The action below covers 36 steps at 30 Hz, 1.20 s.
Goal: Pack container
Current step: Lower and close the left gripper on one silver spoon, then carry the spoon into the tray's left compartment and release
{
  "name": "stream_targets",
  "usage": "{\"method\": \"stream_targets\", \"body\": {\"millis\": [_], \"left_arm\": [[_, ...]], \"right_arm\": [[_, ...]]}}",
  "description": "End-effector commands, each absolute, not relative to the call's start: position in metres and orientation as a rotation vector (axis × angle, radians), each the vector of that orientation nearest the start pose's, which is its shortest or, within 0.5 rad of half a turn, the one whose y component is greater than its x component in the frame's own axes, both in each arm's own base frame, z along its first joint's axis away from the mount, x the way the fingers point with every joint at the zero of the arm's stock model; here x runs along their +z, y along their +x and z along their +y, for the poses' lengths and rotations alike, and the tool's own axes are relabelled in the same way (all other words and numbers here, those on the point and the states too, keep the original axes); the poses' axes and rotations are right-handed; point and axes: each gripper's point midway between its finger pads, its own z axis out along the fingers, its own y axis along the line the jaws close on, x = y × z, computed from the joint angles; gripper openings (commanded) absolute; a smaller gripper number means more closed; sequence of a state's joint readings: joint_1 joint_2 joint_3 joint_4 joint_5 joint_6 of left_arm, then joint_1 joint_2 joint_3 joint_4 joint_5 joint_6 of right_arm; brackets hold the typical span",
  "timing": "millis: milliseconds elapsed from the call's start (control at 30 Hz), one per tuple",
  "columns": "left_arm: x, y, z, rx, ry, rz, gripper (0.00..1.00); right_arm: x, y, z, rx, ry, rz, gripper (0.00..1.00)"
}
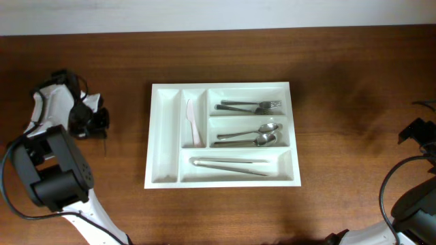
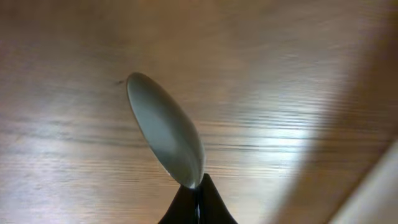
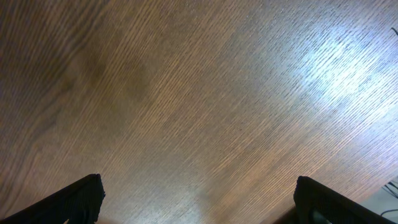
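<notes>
At desk centre: the container, white, lying flat on the wood with its long side running left-right in the overhead view. There are two narrow slots on its left side and three wide ones to the right.

Contents by slot:
- Second narrow slot from the left: a white plastic knife, lying lengthwise.
- Top wide slot: forks, tines toward the right.
- Middle wide slot: spoons, two side by side, bowls toward the right.
- Bottom wide slot: tongs, long and thin, lying along the slot.

Left tool: jaws are pinched together on a spoon. It is gripped at the neck, with the bowl sticking out past the tips and angled up-left in the wrist view. Cannot tell from this angle whether the bowl touches the wood or hangs just above it. Overhead shows this tool well left of the container, over plain wood and not touching the tray. There is a pale blurred edge in the bottom-right corner of the left wrist view; cannot tell what it is.

Right tool: jaws are spread wide. The fingertips sit at the bottom corners of the wrist view, with only wood grain between them. Overhead puts this arm at the far right edge of the desk, well apart from the container.
</notes>
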<state>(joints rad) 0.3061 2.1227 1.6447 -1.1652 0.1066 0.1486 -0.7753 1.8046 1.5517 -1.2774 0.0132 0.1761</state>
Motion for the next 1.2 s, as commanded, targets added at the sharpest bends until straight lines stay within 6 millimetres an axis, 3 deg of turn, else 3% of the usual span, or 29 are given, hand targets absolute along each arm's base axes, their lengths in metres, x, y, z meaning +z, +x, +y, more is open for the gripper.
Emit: {"method": "stream_targets", "body": {"millis": [0, 200, 500, 733, 967, 1067, 1100, 1133, 1167], "left_arm": [[0.069, 0.396, 0.071, -0.254, -0.162, 3.086, 0.02], [0.102, 0.408, 0.016, -0.331, 0.025, 3.01, 0.02], [0.105, 0.404, -0.057, -0.384, 0.283, 3.003, 0.03], [0.105, 0.399, -0.085, -0.386, 0.39, 3.001, 0.07], [0.104, 0.401, -0.085, -0.362, 0.396, 2.998, 0.1], [0.104, 0.401, -0.085, -0.362, 0.397, 2.997, 0.26], [0.104, 0.402, -0.085, -0.361, 0.397, 2.992, 0.38], [0.104, 0.403, -0.085, -0.36, 0.398, 2.987, 0.65], [0.105, 0.406, -0.084, -0.357, 0.396, 2.977, 0.8]], "right_arm": [[0.119, 0.244, -0.24, -0.031, 1.425, 2.77, 0.99], [0.119, 0.244, -0.24, -0.031, 1.425, 2.77, 0.99], [0.119, 0.244, -0.24, -0.031, 1.425, 2.77, 0.99], [0.119, 0.244, -0.24, -0.031, 1.425, 2.77, 0.99], [0.119, 0.244, -0.24, -0.031, 1.425, 2.77, 0.99], [0.119, 0.244, -0.24, -0.031, 1.425, 2.77, 0.99], [0.119, 0.244, -0.24, -0.031, 1.425, 2.77, 0.99], [0.119, 0.244, -0.24, -0.031, 1.425, 2.77, 0.99], [0.119, 0.244, -0.24, -0.031, 1.425, 2.77, 0.99]]}}
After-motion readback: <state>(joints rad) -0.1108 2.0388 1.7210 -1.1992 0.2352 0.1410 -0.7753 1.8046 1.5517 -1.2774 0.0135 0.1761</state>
